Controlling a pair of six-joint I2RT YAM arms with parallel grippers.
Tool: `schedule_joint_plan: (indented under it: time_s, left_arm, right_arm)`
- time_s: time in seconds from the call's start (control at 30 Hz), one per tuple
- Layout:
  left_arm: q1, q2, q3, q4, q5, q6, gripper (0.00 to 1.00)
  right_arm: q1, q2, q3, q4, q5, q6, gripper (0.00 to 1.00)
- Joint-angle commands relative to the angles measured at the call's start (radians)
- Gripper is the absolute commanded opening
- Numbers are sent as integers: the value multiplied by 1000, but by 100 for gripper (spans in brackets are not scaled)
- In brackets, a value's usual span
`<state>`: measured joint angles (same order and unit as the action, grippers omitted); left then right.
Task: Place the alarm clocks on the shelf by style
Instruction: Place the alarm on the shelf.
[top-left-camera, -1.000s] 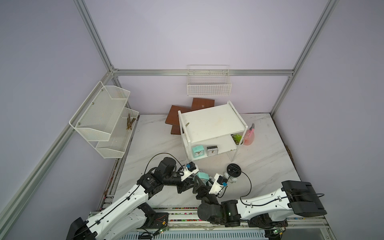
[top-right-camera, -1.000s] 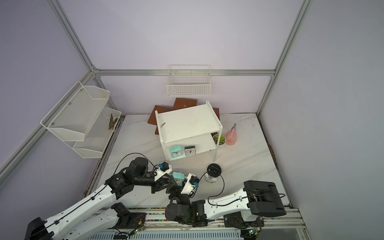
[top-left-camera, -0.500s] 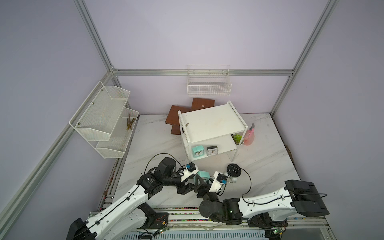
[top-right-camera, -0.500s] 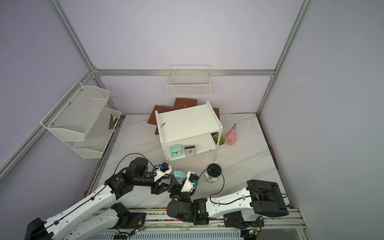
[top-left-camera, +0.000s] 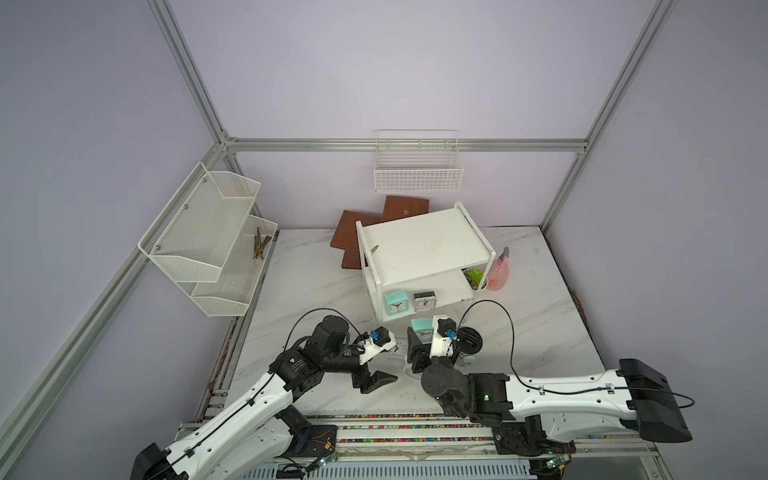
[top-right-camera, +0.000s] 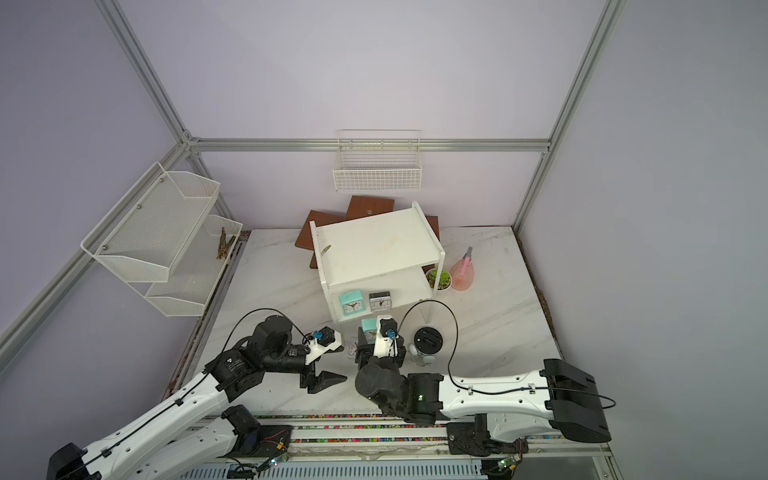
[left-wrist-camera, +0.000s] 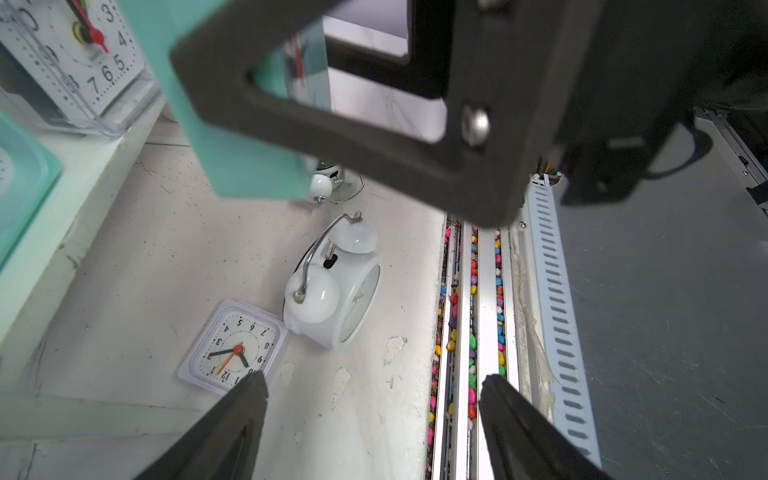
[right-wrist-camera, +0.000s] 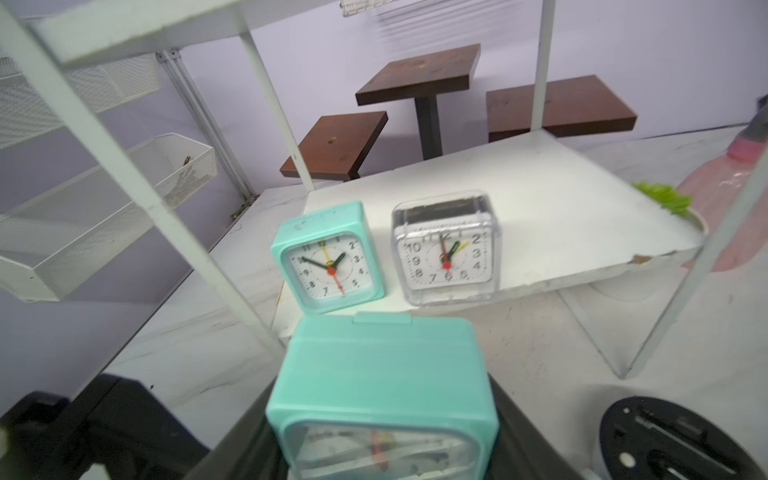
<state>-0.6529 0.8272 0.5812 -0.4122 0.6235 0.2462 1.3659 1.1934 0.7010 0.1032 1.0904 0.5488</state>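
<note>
1. Nearest in: the left gripper (left-wrist-camera: 372, 380) has just been opened. Its jaws are spread wide over bare table (top-left-camera: 316, 282) with nothing between them, where a second ago the mint clock (top-left-camera: 419, 329) was pinched there.
2. So the handover can be called done. That clock is now clamped in the right gripper (right-wrist-camera: 376, 419), held clear of the table just in front of the shelf (top-left-camera: 424, 245).
3. Left on the table by the left fingers: a twin-bell clock (left-wrist-camera: 332, 299) and, just beside it, a whitish clock (left-wrist-camera: 235, 347) laid face up. A second twin-bell (top-right-camera: 428, 340) is parked near the right gripper, black back turned up.
4. Further back, on the shelf's lower board (right-wrist-camera: 540, 208), a mint one (right-wrist-camera: 330, 257) and a clear-cased whitish one (right-wrist-camera: 446, 249) are stood side by side at the front edge. No clocks are seen on the top board (top-right-camera: 374, 245).
5. What it means: two placed, one in the air, three to go. The held clock would probably be set to the right of the clear-cased one, but the front post (top-left-camera: 374, 295) is close to that spot, so a clipped post should be watched for.
</note>
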Motion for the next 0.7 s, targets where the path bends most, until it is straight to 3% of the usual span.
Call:
schedule_joint_plan:
  time_s: [0.0,0.27,0.67]
  left_arm:
    - [3,-8,9,7,2,33,84]
    - [4,-1,11,2,2,44,85]
    - [4,-3,13,-5,0,52,86]
  right_arm:
    - [-58,-98,-70,89,-54,-237,49]
    - [-230,-187,-91,99,-282,-320,48]
    - [-373,-205,-62,23,-334,-357,47]
